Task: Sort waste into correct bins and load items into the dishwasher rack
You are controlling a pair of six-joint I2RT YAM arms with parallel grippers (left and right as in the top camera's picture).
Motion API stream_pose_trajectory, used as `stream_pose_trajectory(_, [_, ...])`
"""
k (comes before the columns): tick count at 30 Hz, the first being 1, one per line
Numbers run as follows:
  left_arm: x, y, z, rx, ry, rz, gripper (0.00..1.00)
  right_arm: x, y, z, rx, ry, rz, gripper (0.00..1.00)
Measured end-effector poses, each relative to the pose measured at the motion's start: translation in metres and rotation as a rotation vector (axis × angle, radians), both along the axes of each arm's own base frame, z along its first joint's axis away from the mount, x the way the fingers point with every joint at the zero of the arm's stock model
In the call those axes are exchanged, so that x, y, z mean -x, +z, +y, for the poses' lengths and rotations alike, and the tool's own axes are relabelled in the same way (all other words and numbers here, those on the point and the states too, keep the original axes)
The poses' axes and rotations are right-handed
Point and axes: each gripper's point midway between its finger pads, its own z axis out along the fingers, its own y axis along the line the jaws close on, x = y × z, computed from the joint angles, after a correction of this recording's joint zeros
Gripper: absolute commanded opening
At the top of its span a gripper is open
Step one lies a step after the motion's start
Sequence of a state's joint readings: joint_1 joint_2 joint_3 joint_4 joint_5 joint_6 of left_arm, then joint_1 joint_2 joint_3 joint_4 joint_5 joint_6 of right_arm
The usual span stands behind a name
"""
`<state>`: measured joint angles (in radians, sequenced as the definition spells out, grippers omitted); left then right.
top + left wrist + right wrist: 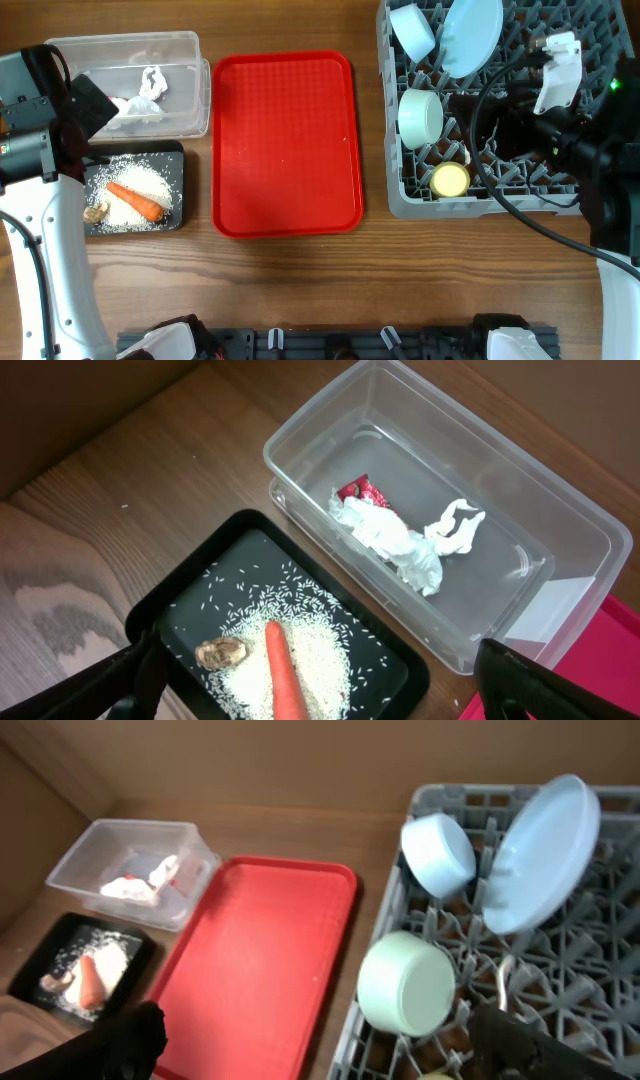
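The clear tub (70, 50) holds the white tissue (400, 540) and the red wrapper (362, 490). The black tray (176, 150) holds the rice (325, 645), the carrot (285, 675) and the brown scrap (221, 653). My left gripper (320, 665) is open and empty above the tray and tub. The grey rack (395, 200) holds a blue bowl (412, 30), the blue plate (470, 35), the green bowl (420, 115), the yellow cup (450, 180) and a white spoon handle (503, 982). My right gripper (315, 1025) is open and empty over the rack, near the green bowl.
The flat red tray (285, 140) lies bare between the bins and the rack. Black cables run from the right arm across the rack's front right. A cardboard wall stands behind the table in the wrist views.
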<state>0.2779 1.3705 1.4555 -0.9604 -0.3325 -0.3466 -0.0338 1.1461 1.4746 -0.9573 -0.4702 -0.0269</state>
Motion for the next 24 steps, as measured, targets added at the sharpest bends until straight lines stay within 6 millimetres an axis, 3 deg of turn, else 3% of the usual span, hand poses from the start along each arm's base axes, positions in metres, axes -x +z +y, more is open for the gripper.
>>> stream_pose_trajectory(4, [0.0, 0.0, 0.0, 0.0, 0.0, 0.0, 1.0, 0.003, -0.009, -0.009, 0.098, -0.003, 0.004, 1.0])
stream_pose_trajectory(9, [0.0, 0.0, 0.0, 0.0, 0.0, 0.0, 1.0, -0.007, -0.002, -0.013, 0.145, 0.0, -0.113, 1.0])
stream_pose_trajectory(11, [0.0, 0.0, 0.0, 0.0, 0.0, 0.001, 1.0, -0.021, -0.017, -0.014, 0.15, -0.017, -0.224, 1.0])
stream_pose_trajectory(14, [0.0, 0.0, 0.0, 0.0, 0.0, 0.0, 1.0, -0.016, -0.058, -0.015, 0.115, -0.053, -0.325, 1.0])
stream_pose_trajectory(17, [0.0, 0.0, 0.0, 0.0, 0.0, 0.0, 1.0, 0.002, -0.091, -0.015, 0.085, -0.078, -0.464, 1.0])
stream_pose_trajectory(21, [0.0, 0.0, 0.0, 0.0, 0.0, 0.0, 1.0, 0.035, -0.149, -0.011, 0.075, -0.093, -0.504, 1.0])
stream_pose_trajectory(24, [0.0, 0.0, 0.0, 0.0, 0.0, 0.0, 1.0, 0.046, -0.168, -0.008, 0.063, -0.11, -0.531, 1.0])
